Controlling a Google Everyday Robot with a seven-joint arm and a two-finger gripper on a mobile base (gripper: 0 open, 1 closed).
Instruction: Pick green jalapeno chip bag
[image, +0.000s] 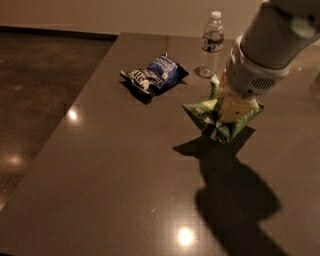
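The green jalapeno chip bag (212, 119) is a crinkled light-green bag at the right of the dark table (115, 165). It hangs tilted, its shadow on the table apart from it. My gripper (231, 107) comes down from the white arm at the upper right. It is shut on the middle of the bag, with a pale finger (233, 109) pressed against it. The other finger is hidden behind the bag.
A blue-and-black chip bag (154, 76) lies to the left of the green bag, toward the back. A clear water bottle (212, 44) stands upright at the back, close behind the arm. The table's left edge drops to a dark floor.
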